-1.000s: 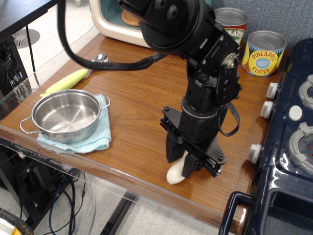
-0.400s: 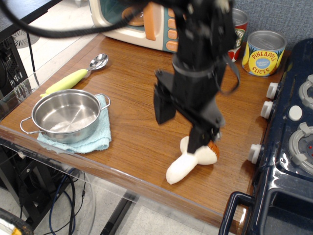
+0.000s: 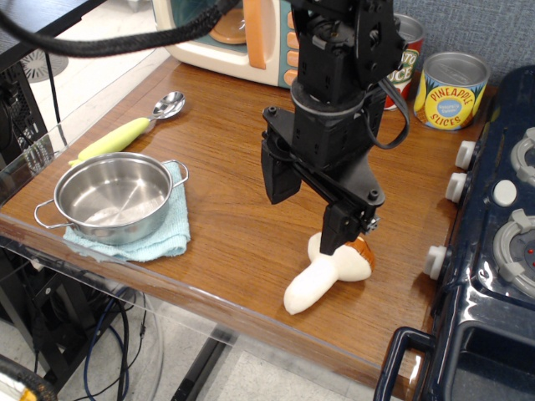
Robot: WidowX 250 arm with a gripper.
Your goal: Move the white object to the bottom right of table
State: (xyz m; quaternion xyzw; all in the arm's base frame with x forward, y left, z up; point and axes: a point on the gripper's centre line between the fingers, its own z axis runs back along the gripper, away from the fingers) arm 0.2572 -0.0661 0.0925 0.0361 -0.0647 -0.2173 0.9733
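Mushroom (image 3: 322, 274) lying on table (image 3: 226, 225), tool (image 3: 306, 209) spread just above

A steel pot (image 3: 114, 198) sits on a blue cloth (image 3: 159, 238). A yellow-handled spoon (image 3: 128, 131) lies behind it. Two cans (image 3: 451, 90) stand beside the toy stove (image 3: 493, 276).

two cans (image 3: 451, 89), one pot (image 3: 113, 197) — one spoon (image 3: 134, 128)

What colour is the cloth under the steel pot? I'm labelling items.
Light blue cloth, seen best in the observation.image view, beneath the pot.
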